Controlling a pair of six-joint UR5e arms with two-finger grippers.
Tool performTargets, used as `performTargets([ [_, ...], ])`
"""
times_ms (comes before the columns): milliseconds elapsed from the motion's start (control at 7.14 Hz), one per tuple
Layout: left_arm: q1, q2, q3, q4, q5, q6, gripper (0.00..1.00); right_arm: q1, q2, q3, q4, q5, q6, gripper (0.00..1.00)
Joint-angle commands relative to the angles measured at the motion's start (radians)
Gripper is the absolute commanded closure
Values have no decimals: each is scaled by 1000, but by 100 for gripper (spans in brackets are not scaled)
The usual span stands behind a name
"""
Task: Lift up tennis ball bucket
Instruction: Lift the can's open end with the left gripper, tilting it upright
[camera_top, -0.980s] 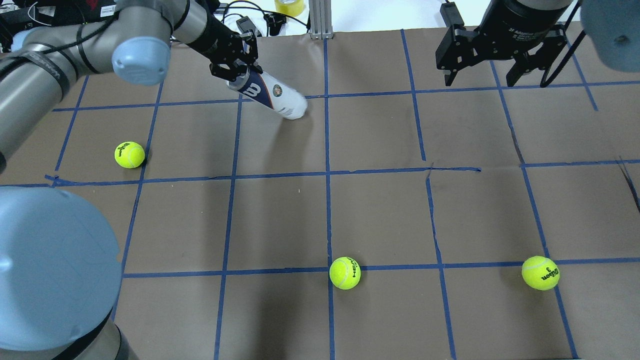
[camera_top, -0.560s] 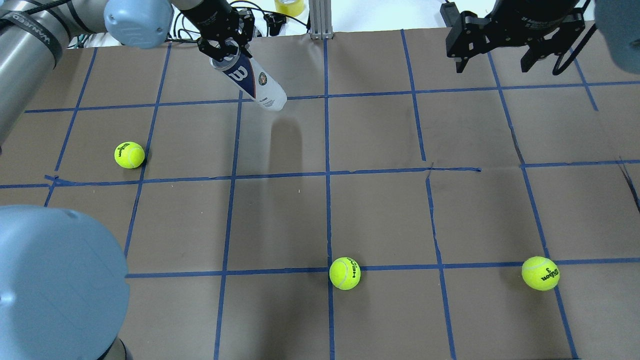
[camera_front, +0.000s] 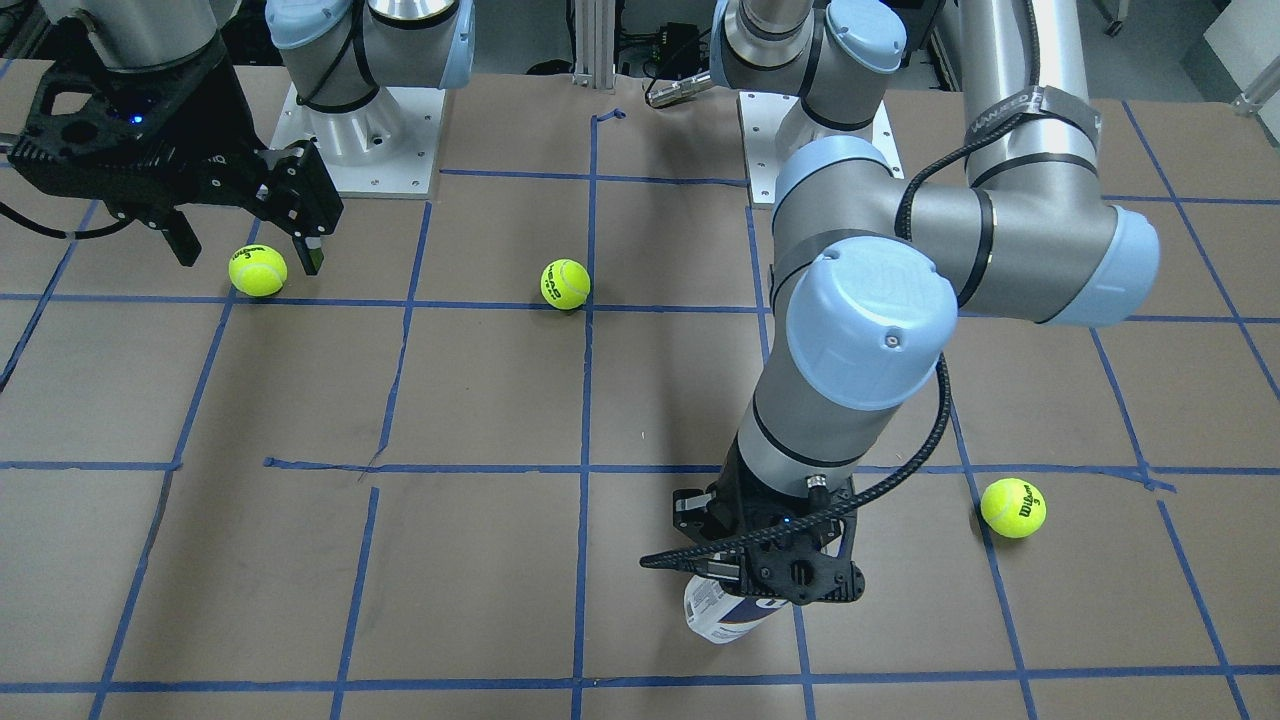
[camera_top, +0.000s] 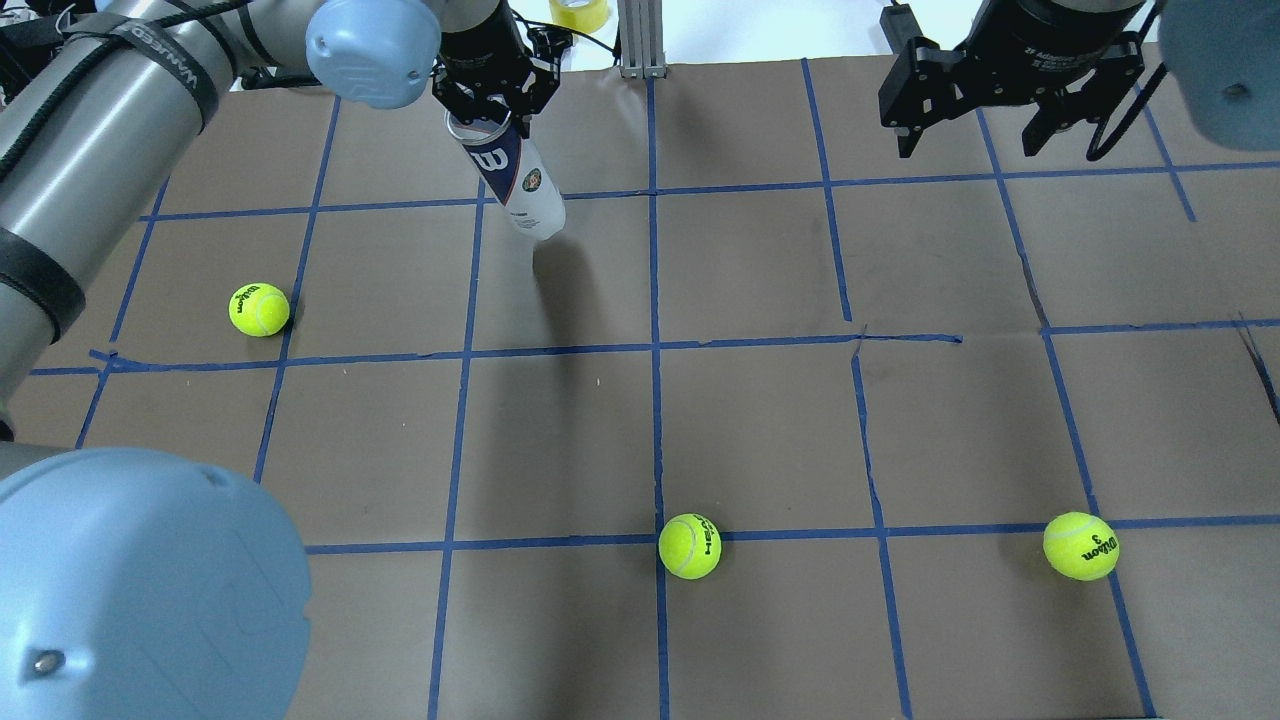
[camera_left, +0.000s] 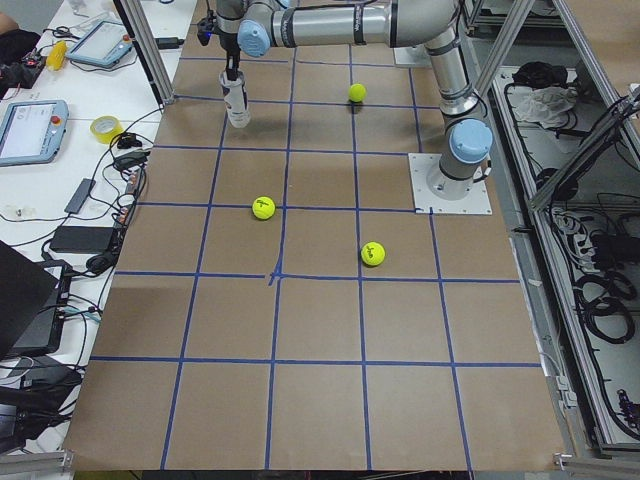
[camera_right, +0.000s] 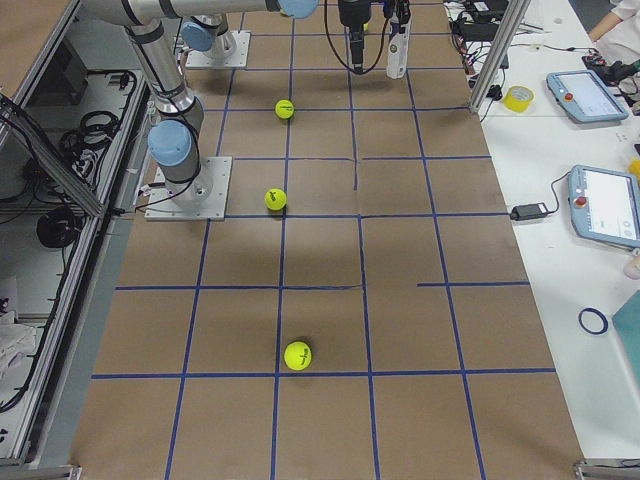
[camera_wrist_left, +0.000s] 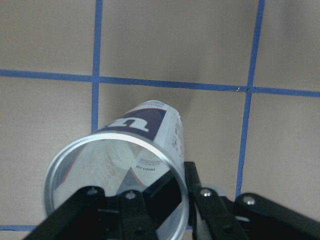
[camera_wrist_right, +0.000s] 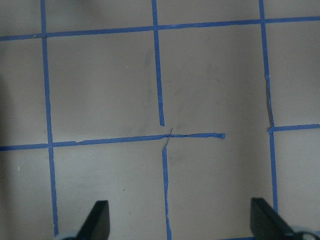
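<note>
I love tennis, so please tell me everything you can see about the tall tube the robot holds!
The tennis ball bucket is a tall clear plastic tube with a silvery rim at its open top. Its white and navy label shows a W and a round emblem. It looks empty. The left gripper pinches it at the rim, so it hangs slightly tilted, seemingly just above the brown table.

My overhead view looks down the table (camera_top: 760, 430); my front-facing one looks steeply back across it, both catching the tennis ball bucket (camera_top: 518, 182), upper left versus bottom centre. End views look lengthwise from afar; wrist views sit close.
</note>
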Motion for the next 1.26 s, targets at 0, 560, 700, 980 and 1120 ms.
performTargets([
  [0,-19,-2,-9,-12,12,41,100,0,5,29,4,11,-1,0],
  [560,-38,9,-43,-38,12,44,1,-2,3,66,-11,11,-1,0],
  [700,-39,12,-42,-38,9,44,0,-2,0,66,-11,8,2,0],
  [980,-38,41,-28,-46,1,43,0,-6,-8,44,-8,11,7,0],
  [1120,-39,78,-11,-122,13,43,0,-3,-9,28,-8,11,7,0],
])
